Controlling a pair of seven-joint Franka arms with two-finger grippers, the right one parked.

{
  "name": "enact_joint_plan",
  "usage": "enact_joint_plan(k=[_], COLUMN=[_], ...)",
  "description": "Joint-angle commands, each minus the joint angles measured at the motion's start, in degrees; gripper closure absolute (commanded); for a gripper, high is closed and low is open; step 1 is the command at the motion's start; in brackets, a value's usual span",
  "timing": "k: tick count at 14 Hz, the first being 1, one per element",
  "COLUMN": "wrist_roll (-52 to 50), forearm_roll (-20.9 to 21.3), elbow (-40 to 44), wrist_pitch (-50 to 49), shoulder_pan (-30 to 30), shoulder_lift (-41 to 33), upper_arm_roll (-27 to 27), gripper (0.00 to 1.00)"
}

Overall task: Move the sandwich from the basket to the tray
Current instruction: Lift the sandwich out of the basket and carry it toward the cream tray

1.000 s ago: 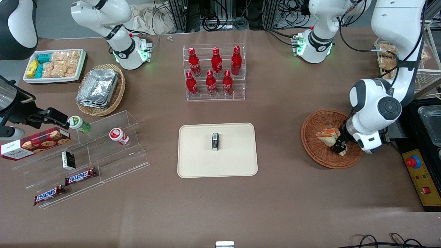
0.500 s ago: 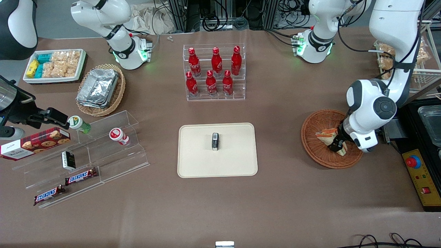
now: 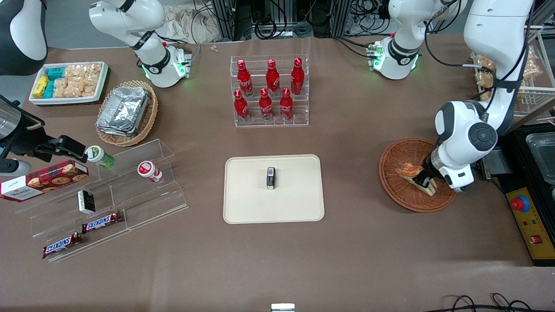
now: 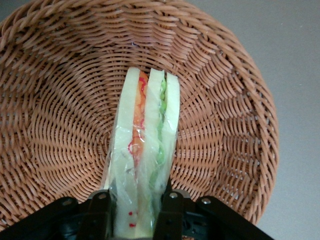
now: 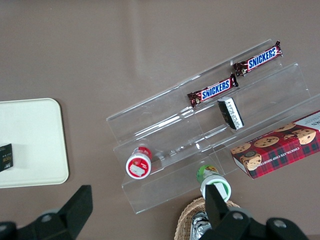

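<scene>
The sandwich (image 3: 417, 176), a plastic-wrapped wedge of pale bread with orange-red and green filling (image 4: 146, 150), stands on edge in the round reddish-brown wicker basket (image 3: 401, 193) toward the working arm's end of the table. My left gripper (image 3: 422, 178) is down in the basket (image 4: 60, 90) and shut on the sandwich, one black finger (image 4: 100, 212) on each bread face. The sandwich rests on the basket floor. The beige tray (image 3: 247, 203) lies mid-table, toward the parked arm's end from the basket, with a small dark packet (image 3: 271, 178) on it.
A clear rack of red bottles (image 3: 269, 92) stands farther from the front camera than the tray. Toward the parked arm's end are an acrylic stepped shelf (image 3: 130, 203) with snack bars, a tan wicker basket of foil containers (image 3: 125, 112) and a white snack tray (image 3: 68, 82). A yellow control box (image 3: 531, 223) sits beside the reddish basket.
The gripper has shifted slightly toward the tray, come down a little and closed on the sandwich; the sandwich has tipped from lying flat to standing on edge.
</scene>
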Motion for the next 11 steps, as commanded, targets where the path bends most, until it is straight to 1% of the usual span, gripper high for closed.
enact_joint_plan(k=[1, 2, 3, 4, 7, 9, 11], wrist_roll=[-2.83, -2.65, -2.22, -1.08, 7.69, 12.18, 14.91], forearm_roll=[4.17, 6.46, 7.44, 7.45, 7.19, 6.75, 6.22], elbow=[0.36, 4.04, 8.51, 13.34, 25.66, 33.65, 39.38], wrist_pitch=[-2.49, -8.28, -15.47, -22.24, -38.25, -45.57, -50.06], shoulder_pan=[-0.09, -0.09, -0.17, -0.17, -0.17, -0.17, -0.09], shoulder_lift=[-3.73, -3.83, -3.74, -3.66, -3.74, -3.22, -2.43], upper_arm_roll=[-0.35, -0.61, -1.05, -1.93, -4.82, -7.72, -10.97], gripper=[1.0, 1.0, 1.0, 1.0, 1.0, 1.0, 1.0])
